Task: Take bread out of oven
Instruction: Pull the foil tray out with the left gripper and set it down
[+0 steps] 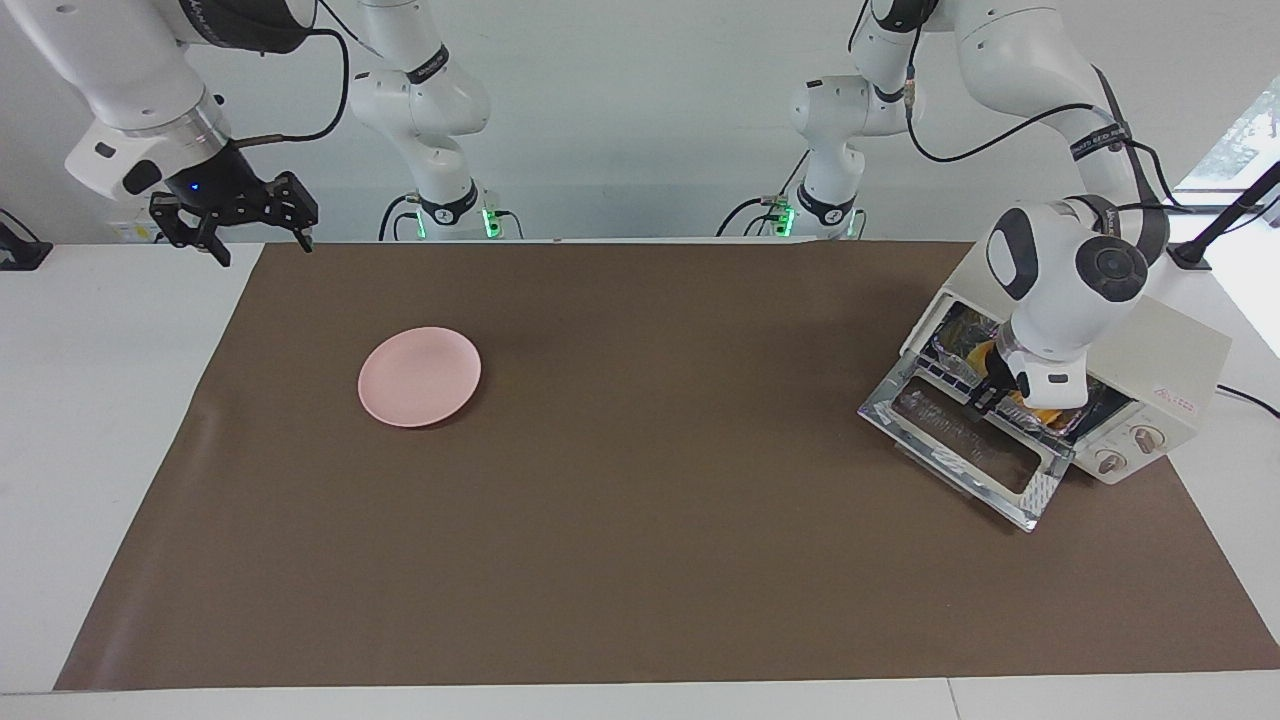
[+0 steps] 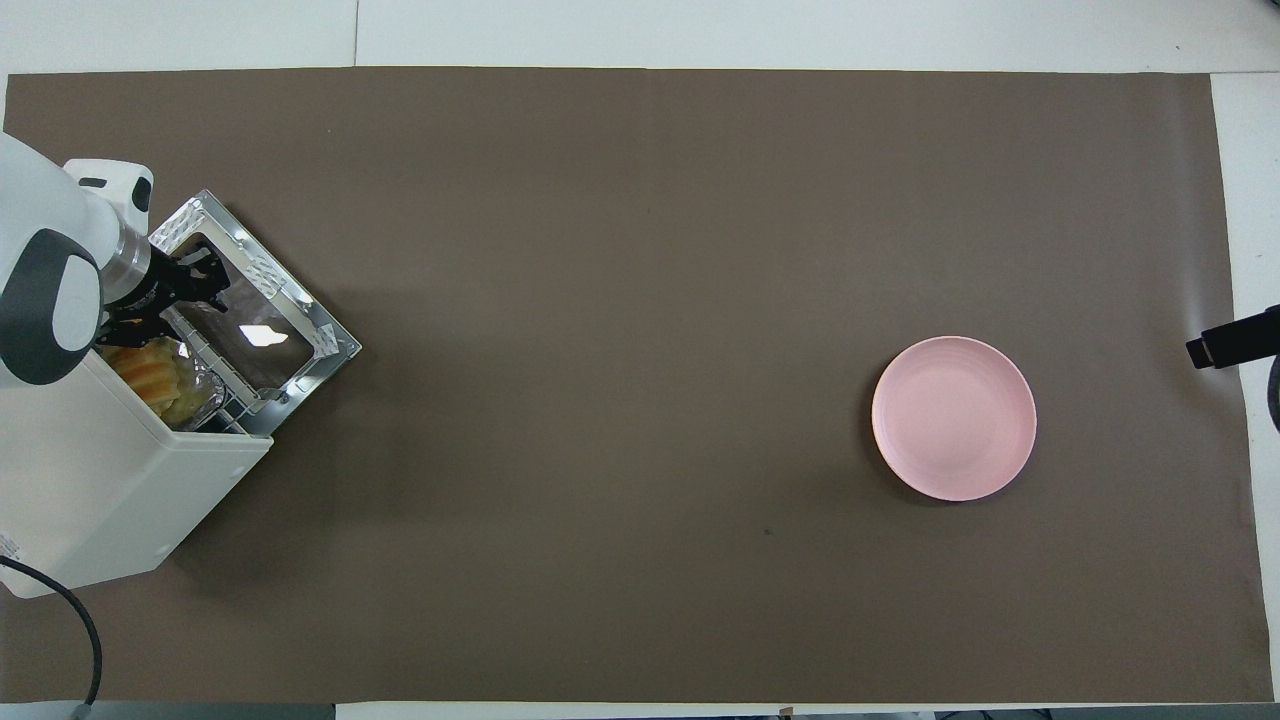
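Note:
The cream-white oven (image 1: 1165, 360) stands at the left arm's end of the table, also in the overhead view (image 2: 110, 480). Its glass drop door (image 1: 965, 440) lies open. The yellow-orange bread (image 2: 148, 366) lies in a silver foil tray (image 2: 200, 385) on the wire rack just inside the opening; a bit of it shows in the facing view (image 1: 1042, 412). My left gripper (image 1: 985, 398) is at the oven's mouth, over the door's hinge edge and beside the bread's end (image 2: 190, 285). My right gripper (image 1: 255, 238) is open and empty, waiting above the right arm's end of the table.
A round pink plate (image 1: 420, 376) sits on the brown mat (image 1: 640, 520) toward the right arm's end, also in the overhead view (image 2: 953, 417). The oven's power cord (image 2: 70, 620) runs off the table edge by the left arm.

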### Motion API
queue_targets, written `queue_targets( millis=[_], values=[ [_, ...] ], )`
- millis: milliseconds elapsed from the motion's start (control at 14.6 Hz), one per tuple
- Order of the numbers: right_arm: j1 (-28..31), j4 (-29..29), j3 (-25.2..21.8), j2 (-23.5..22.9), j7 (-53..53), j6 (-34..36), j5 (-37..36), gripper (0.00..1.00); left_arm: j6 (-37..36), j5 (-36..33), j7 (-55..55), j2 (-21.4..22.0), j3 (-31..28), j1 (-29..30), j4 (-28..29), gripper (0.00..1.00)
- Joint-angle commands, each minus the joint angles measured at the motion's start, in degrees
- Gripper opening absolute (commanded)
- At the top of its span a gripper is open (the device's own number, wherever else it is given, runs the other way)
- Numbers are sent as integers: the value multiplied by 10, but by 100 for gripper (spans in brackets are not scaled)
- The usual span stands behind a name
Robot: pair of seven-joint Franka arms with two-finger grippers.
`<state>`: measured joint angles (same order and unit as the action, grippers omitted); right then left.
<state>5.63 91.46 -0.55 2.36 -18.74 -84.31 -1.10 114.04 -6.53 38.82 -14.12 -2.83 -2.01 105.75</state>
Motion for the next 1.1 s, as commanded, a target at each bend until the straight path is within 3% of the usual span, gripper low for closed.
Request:
queue_targets(
  millis=[0, 206, 480, 823, 1028],
  values=[
    [4, 8, 1, 11, -8, 6, 9, 100, 23, -15, 8, 22, 2, 2, 40, 39],
    [4, 8, 1, 11, -8, 6, 9, 100, 29, -16, 5, 26, 2, 2, 49, 0],
    [4, 8, 1, 11, -8, 6, 9, 100, 20, -17, -2, 9, 5, -19, -2, 0],
    [5, 9, 1, 11, -8, 6, 9, 100, 0, 1, -6, -38, 8, -157, -120, 0],
    [4, 8, 1, 11, -8, 6, 9, 100, -7, 74, -5, -56, 8, -210, -153, 0]
  ],
)
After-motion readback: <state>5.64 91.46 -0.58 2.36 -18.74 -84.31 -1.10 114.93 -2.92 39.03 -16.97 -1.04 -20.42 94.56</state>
